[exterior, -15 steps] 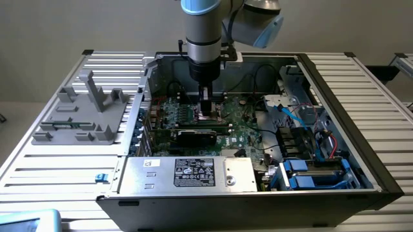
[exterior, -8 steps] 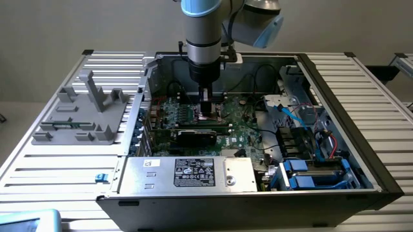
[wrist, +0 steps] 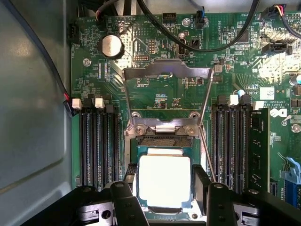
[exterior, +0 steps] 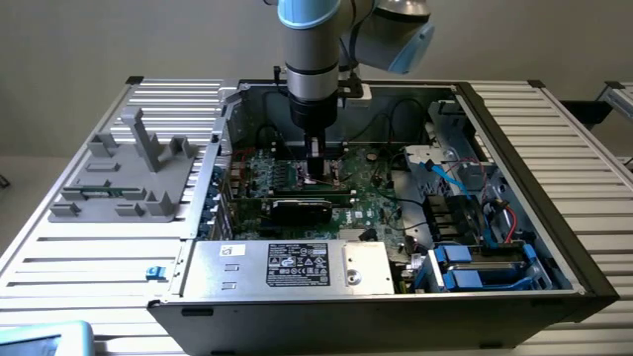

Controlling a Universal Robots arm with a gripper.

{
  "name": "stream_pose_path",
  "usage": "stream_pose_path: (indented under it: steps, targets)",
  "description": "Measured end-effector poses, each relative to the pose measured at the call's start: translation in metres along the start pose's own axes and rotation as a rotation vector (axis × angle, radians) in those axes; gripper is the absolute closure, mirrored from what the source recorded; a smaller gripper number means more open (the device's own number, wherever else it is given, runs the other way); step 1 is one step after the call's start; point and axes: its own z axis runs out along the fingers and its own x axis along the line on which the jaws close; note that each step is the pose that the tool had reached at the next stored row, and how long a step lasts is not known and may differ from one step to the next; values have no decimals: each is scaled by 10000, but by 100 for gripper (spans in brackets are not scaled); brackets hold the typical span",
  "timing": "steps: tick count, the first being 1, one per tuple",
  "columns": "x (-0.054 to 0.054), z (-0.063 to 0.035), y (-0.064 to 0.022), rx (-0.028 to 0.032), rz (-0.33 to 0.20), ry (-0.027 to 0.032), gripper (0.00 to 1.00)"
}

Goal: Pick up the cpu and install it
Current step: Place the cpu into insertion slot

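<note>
My arm comes down nearly plumb over the cpu. Its last link is upright, with the wrist straight below. The blue-capped elbow joint is bent off above the cpu, toward the exterior view's right. My jaws point straight down and stand wide, one on each of two opposite sides of the cpu. Their dark pads seem to press its edges, though the line of contact is hard for me to see. I sit level over it, tilted to neither side.
</note>
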Motion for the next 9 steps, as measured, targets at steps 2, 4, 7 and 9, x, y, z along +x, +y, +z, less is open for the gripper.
stream_pose_path:
  steps: [2,4,7,9]
  targets:
    - [-1,6,0,1,0,-1,44]
    - [-2,10,4,2,-2,-2,44]
    - [-3,15,11,0,-1,0,44]
    - [-8,19,11,-1,0,2,44]
